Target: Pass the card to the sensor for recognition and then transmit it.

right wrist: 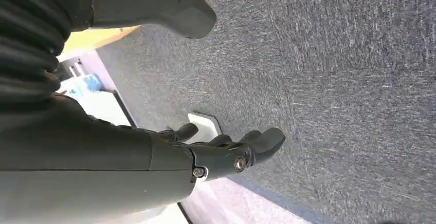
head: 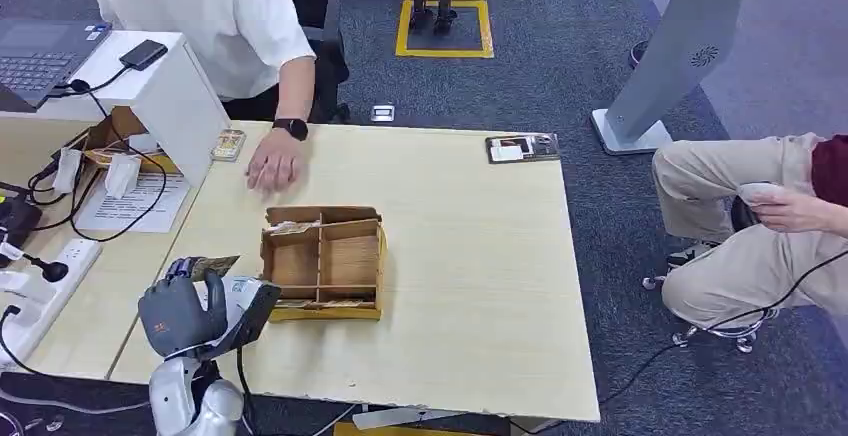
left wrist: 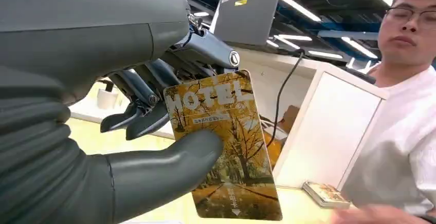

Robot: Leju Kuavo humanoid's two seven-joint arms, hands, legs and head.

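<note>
I am seeing my left hand (head: 180, 313) near the front left corner of the table (head: 470, 286), and it is pinching a yellow hotel key card (left wrist: 223, 142) between the thumb (left wrist: 169, 160) and the darker fingers (left wrist: 139, 116). The card is standing in front of a dark camera, which is fixed to my left wrist just beside the hand. My right hand (right wrist: 226, 154) is hanging over the grey carpet, holding nothing, with its fingers apart and lightly curled. Just beyond the camera, a wooden tray with compartments (head: 323, 262) is sitting. Farther, a person's hand (head: 274, 164) is resting flat on the table, beside a small stack of cards (head: 229, 143) and a white box (head: 180, 96).
</note>
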